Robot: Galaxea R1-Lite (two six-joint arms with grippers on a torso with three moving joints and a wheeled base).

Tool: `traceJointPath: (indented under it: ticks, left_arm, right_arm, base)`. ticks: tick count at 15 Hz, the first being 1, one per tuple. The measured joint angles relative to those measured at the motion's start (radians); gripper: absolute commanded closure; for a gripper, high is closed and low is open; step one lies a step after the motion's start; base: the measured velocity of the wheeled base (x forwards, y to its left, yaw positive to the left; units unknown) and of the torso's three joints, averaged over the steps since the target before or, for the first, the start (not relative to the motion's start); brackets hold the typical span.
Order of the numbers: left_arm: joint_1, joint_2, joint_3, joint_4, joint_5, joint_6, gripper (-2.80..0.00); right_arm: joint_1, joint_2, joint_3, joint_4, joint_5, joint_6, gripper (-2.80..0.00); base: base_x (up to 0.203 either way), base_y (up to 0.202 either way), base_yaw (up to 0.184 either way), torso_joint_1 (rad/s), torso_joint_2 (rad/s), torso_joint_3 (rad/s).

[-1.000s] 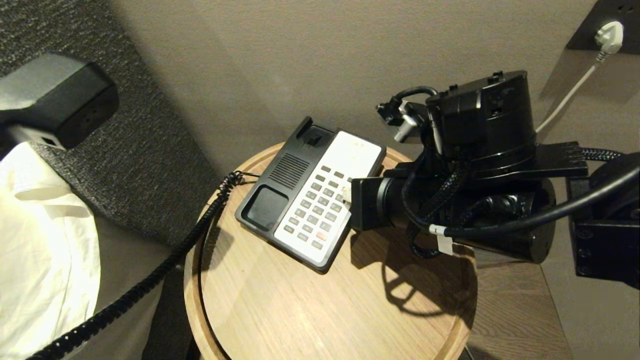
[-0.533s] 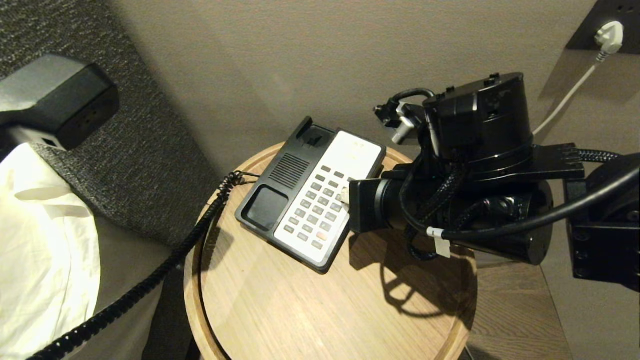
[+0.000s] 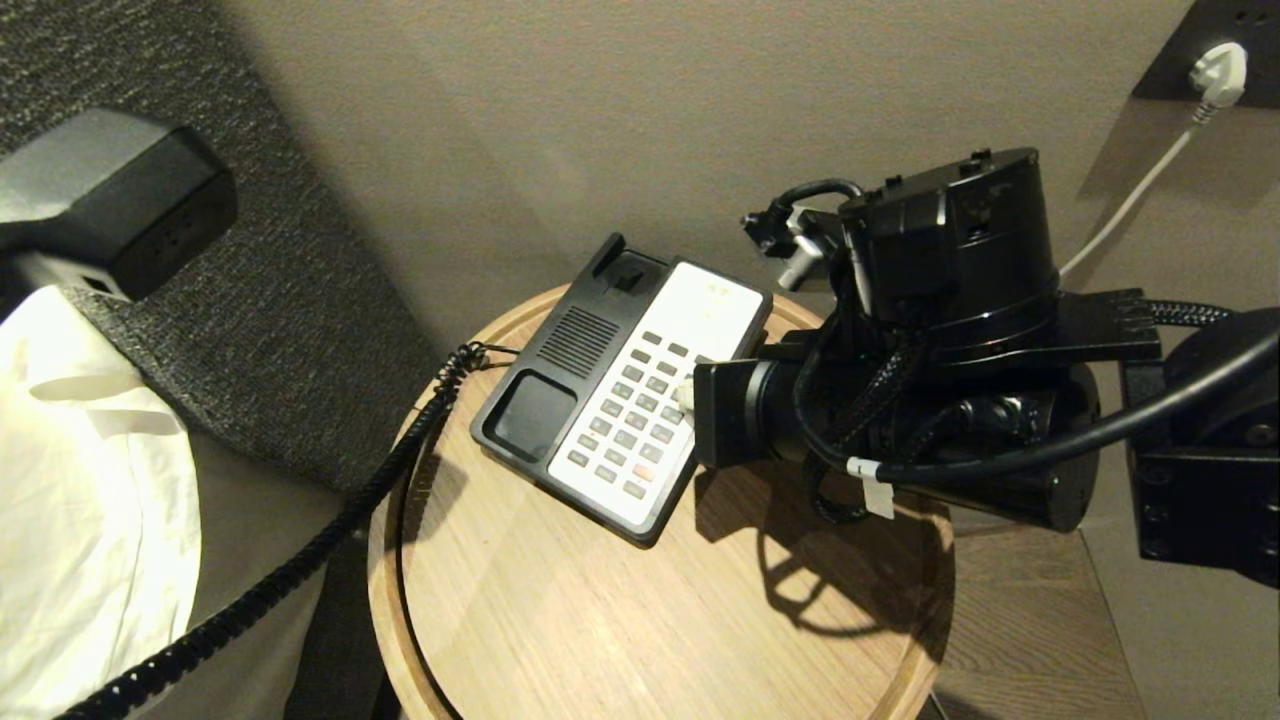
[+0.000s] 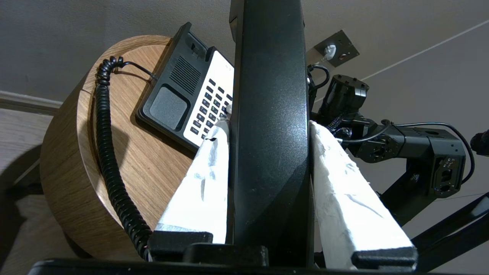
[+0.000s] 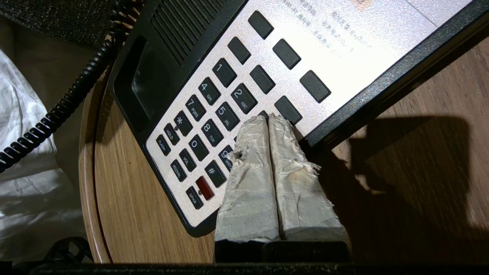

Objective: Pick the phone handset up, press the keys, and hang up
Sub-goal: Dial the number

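Nearest the head camera, the front half of the round light-wood side table (image 3: 620, 620) lies bare, raised rim (image 3: 385, 560) all round; the black-and-white phone base (image 3: 625, 395) sits angled near the back edge. Only the left wrist view shows the left gripper (image 4: 269, 126) clamped on the long matte-black plastic handset (image 4: 271, 114), long axis running away from that camera, coiled black cord (image 4: 109, 152) trailing off the table. The right gripper (image 5: 269, 118), taped fingers together, tips on the grey keypad (image 5: 214, 114)
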Motion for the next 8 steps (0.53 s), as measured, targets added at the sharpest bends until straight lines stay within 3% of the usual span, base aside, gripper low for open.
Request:
traceJointPath:
  ticks: [8]
  left_arm:
    - [0.000, -0.001, -0.002, -0.002, 0.000, 0.000, 0.00]
  right_arm:
    - [-0.001, 0.014, 0.005, -0.008, -0.002, -0.001, 0.00]
  base:
    - [0.000, 0.000, 0.000, 0.000, 0.00, 0.000]
